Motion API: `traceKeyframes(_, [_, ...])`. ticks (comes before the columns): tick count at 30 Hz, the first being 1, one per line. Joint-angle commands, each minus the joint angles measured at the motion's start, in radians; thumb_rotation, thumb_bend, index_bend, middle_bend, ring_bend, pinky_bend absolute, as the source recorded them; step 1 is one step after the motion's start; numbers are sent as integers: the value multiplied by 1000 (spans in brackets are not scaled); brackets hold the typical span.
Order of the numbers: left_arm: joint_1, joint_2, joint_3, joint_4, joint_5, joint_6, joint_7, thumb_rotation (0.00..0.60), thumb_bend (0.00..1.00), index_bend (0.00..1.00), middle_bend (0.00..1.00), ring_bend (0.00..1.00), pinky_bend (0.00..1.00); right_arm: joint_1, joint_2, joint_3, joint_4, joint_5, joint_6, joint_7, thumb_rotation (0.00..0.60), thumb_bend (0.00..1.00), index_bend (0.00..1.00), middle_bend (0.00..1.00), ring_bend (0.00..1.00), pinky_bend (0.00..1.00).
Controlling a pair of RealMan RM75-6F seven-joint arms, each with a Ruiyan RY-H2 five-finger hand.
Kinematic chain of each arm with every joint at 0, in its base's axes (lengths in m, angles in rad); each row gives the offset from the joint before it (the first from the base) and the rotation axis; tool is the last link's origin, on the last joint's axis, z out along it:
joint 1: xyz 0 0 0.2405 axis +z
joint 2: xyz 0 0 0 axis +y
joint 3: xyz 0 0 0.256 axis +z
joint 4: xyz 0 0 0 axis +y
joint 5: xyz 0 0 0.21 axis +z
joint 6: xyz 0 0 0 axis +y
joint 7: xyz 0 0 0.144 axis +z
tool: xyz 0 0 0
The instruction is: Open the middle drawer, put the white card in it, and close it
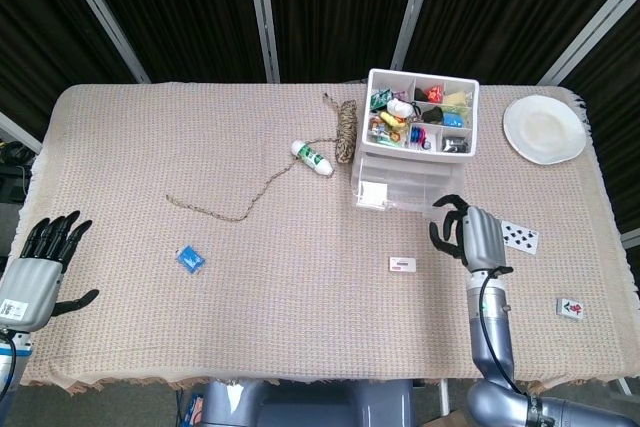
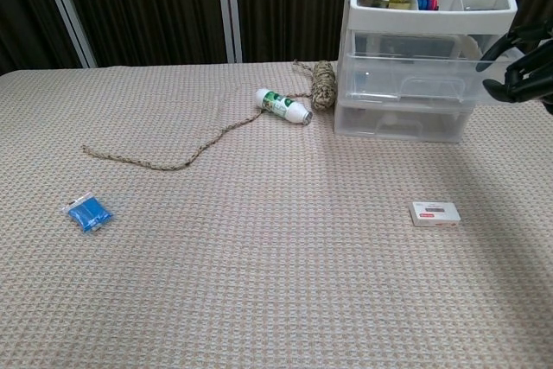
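1. Two risks I see first, and both come from the right hand (image 1: 468, 237). Its fingers are curled at the front of the middle drawer (image 1: 400, 192), which stands pulled out from the drawer unit (image 2: 421, 49) toward the front edge of the bench (image 1: 200, 147). I cannot tell if the fingers really hook the drawer front or only hover near it.
2. If the pull goes further, the drawer may leave its rails and drop on the bench, or the light unit may slide or tip forward with its full top tray (image 1: 422, 112).
3. If the curled fingers catch on the drawer front when the hand withdraws, the unit could be dragged.
4. White card (image 1: 403, 264) lies flat on the bench, alone, just in front of the open drawer and beside the right hand, toward the front edge. Its long axis runs about parallel to the front edge of the bench, so its short ends point to the left and right edges.
5. Picking such a small card from the woven cloth may fail, because the fingers can push it away.
6. Left hand (image 1: 38, 267) rests at the front left corner, fingers apart, holding nothing.
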Motion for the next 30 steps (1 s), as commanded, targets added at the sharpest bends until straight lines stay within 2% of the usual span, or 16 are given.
traceKeyframes(1, [1, -1, -1, 0, 0, 2, 1, 600, 143, 78, 0, 0, 0, -8, 10, -6, -18, -13, 4, 3, 600, 308, 247, 763, 810, 720])
traceKeyframes(4, [2, -3, -1, 1, 2, 7, 2, 600, 141, 78, 0, 0, 0, -20, 28, -17, -47, -24, 9, -2, 600, 261, 149, 763, 810, 720])
traceKeyframes(8, [4, -6, -3, 2, 0, 10, 4, 600, 144, 79, 0, 0, 0, -42, 59, -35, -92, -54, 23, -2, 600, 231, 135, 763, 810, 720])
traceKeyframes(11, [5, -9, -4, 1, 0, 15, 8, 600, 143, 79, 0, 0, 0, -77, 97, -77, -135, -131, 50, 7, 600, 218, 172, 763, 810, 720])
traceKeyframes(14, [6, -11, -5, 0, 0, 17, 11, 600, 143, 79, 0, 0, 0, -114, 116, -142, -139, -244, 84, 13, 600, 206, 221, 763, 810, 719])
traceKeyframes(19, [7, -13, -7, -1, 3, 22, 12, 600, 142, 79, 0, 0, 0, -141, 113, -228, -144, -318, 74, -16, 600, 186, 240, 763, 810, 720])
traceKeyframes(22, [7, -12, -8, 1, 2, 23, 3, 600, 142, 79, 0, 0, 0, -151, 105, -280, -123, -362, 67, -74, 600, 179, 253, 766, 812, 719])
traceKeyframes(25, [6, -12, -8, 2, 2, 22, -5, 600, 142, 79, 0, 0, 0, -161, 76, -302, -89, -385, 68, -108, 600, 178, 280, 777, 818, 720])
traceKeyframes(30, [6, -11, -8, 2, 4, 22, -9, 600, 145, 79, 0, 0, 0, -169, 14, -309, -12, -368, 49, -136, 600, 169, 309, 798, 832, 720])
